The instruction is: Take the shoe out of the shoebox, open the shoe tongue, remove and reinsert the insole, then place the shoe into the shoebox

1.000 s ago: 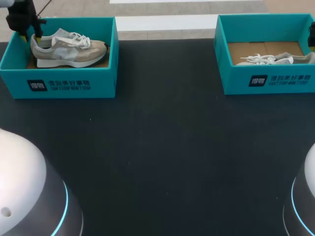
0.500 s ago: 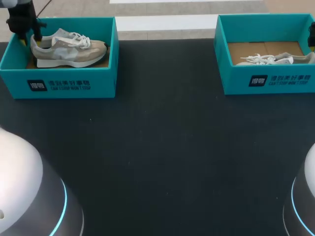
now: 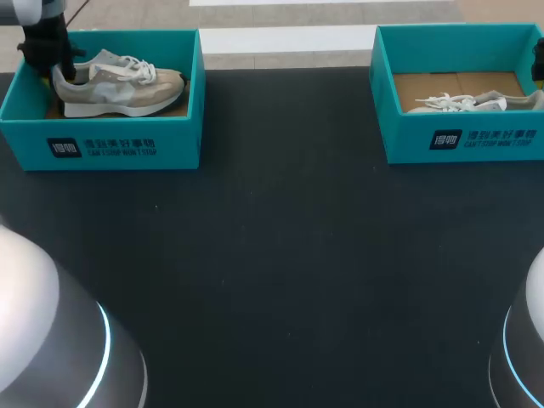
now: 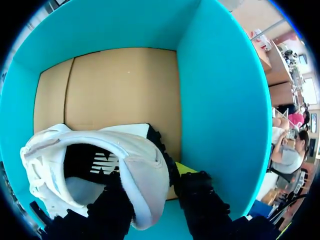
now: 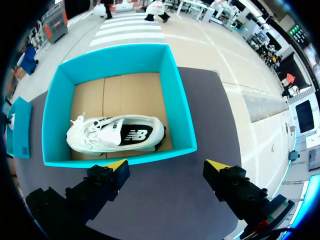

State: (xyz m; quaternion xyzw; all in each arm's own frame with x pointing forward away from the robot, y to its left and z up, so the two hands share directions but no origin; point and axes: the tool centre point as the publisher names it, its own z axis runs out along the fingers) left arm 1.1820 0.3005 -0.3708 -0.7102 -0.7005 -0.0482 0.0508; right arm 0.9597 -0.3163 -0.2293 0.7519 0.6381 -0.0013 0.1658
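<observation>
Shoe (image 3: 119, 82) in left shoebox (image 3: 102, 144), table's 10 o'clock. Left gripper (image 4: 155, 190) astride heel collar; clamp unconfirmed, cannot tell. Right gripper (image 5: 166, 167) wide open, empty. Step: take-out. Next: firm hold, straight lift clear of walls.

Shoe (image 3: 119, 82) in shoebox (image 3: 102, 146) (far left)

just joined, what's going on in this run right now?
The left gripper is down inside the left shoebox, closed on the heel of the beige shoe, with one finger inside the collar and one outside. The shoe sits on the box floor, not yet lifted out. The right gripper hangs open above the table beside the right shoebox, where a white shoe sits upright, untouched.
</observation>
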